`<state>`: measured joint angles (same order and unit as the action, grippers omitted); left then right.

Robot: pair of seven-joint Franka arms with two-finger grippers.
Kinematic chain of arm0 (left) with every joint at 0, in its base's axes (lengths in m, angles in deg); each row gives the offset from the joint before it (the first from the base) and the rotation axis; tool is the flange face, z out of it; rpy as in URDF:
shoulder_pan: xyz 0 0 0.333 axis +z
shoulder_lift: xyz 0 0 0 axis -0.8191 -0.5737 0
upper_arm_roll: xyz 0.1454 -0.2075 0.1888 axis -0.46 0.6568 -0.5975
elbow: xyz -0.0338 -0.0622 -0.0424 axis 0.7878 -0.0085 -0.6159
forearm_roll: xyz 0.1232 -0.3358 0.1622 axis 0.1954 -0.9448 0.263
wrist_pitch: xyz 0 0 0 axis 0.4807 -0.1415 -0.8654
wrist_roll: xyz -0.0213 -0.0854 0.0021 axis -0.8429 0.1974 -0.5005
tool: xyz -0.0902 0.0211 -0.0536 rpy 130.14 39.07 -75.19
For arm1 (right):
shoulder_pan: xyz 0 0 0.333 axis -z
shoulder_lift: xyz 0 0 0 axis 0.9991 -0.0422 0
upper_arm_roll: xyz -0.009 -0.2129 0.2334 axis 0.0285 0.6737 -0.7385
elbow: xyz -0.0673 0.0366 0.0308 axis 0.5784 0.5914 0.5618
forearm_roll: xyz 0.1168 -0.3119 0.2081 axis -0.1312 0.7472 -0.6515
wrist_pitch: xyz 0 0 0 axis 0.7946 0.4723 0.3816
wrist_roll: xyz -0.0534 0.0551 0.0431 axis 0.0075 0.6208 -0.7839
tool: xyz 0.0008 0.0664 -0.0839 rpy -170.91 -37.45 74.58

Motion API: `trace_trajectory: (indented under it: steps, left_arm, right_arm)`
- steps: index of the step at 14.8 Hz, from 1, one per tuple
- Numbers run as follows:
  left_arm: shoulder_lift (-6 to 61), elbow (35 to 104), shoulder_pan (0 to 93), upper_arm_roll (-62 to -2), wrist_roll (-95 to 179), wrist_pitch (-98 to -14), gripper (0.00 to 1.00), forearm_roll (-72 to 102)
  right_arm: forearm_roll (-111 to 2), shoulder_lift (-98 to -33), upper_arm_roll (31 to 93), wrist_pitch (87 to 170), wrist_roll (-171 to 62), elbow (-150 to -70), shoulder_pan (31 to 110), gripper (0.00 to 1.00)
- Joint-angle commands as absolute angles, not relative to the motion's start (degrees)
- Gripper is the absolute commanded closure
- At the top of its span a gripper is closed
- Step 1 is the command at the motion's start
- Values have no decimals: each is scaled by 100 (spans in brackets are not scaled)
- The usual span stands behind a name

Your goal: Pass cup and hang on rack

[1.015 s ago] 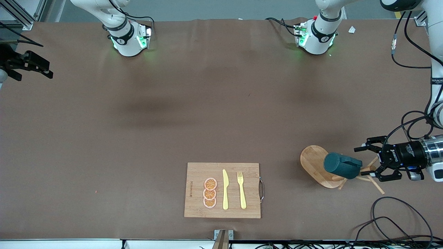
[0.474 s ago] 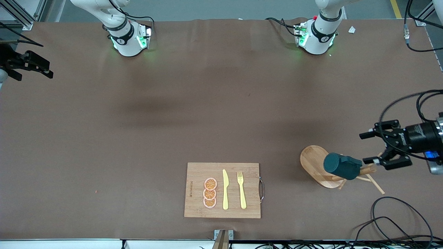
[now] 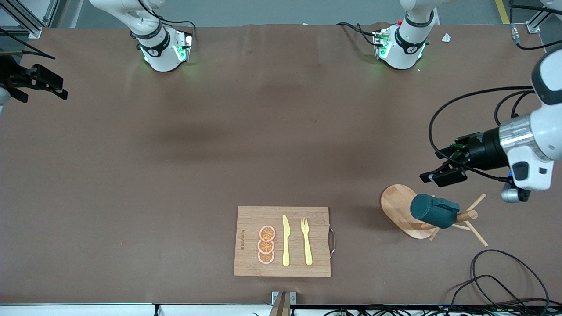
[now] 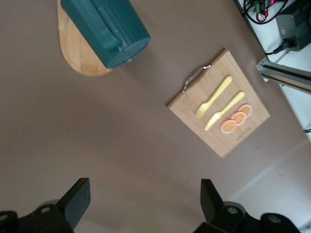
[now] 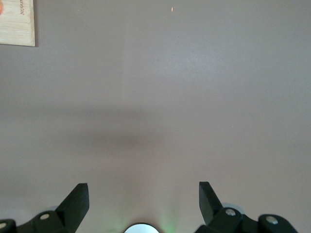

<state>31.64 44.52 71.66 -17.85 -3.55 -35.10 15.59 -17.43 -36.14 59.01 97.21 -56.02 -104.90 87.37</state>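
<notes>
The dark teal ribbed cup (image 3: 434, 211) hangs on a peg of the light wooden rack (image 3: 401, 210), near the left arm's end of the table. In the left wrist view the cup (image 4: 104, 29) sits in front of the rack's oval base (image 4: 77, 53). My left gripper (image 3: 443, 172) is open and empty, up in the air over bare table beside the rack; its fingers (image 4: 77, 201) stand wide apart. My right gripper (image 3: 37, 85) waits at the right arm's end of the table, open and empty, with its fingers (image 5: 77, 199) spread over bare table.
A bamboo cutting board (image 3: 248, 219) with a metal handle lies near the front camera, bearing orange slices (image 3: 266, 245), a yellow knife (image 3: 286, 240) and a yellow fork (image 3: 306, 240). Black cables (image 3: 496, 272) loop near the front edge by the rack.
My left gripper has drawn back from the rack and risen, moving away from the hanging cup. The cup stays on the peg. The right arm has not moved.
</notes>
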Motion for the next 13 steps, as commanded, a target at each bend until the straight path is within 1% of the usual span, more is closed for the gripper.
trace_trajectory:
  steps: [1,3,6,7,9,12,13]
  left_arm:
    - [3467,4602,7265,-1381,226,-3266,0,2695]
    - [3555,4602,7301,-1248,927,-3116,0,3216]
    - [4063,4672,7143,-1422,2053,-2984,0,3736]
    - [4274,4777,6882,-1780,2265,-2896,0,3754]
    - [4582,4883,6188,-2799,2599,-2616,0,3640]
    - [4987,4927,5887,-3486,3285,-2167,0,3272]
    - [5092,4971,5668,-3828,3539,-2010,0,3175]
  right_arm:
    - [-1731,-3493,5898,9704,-5607,-10565,8705,0]
    - [-1731,-3493,5898,9695,-5616,-10565,8705,0]
    - [-1731,-3493,5898,9704,-5625,-10565,8705,0]
    - [-1731,-3493,5898,9704,-5625,-10565,8705,0]
    - [-1731,-3493,5898,9704,-5634,-10565,8705,0]
    - [-1723,-3493,5898,9704,-5634,-10565,8670,0]
    - [-1723,-3493,5898,9704,-5634,-10565,8670,0]
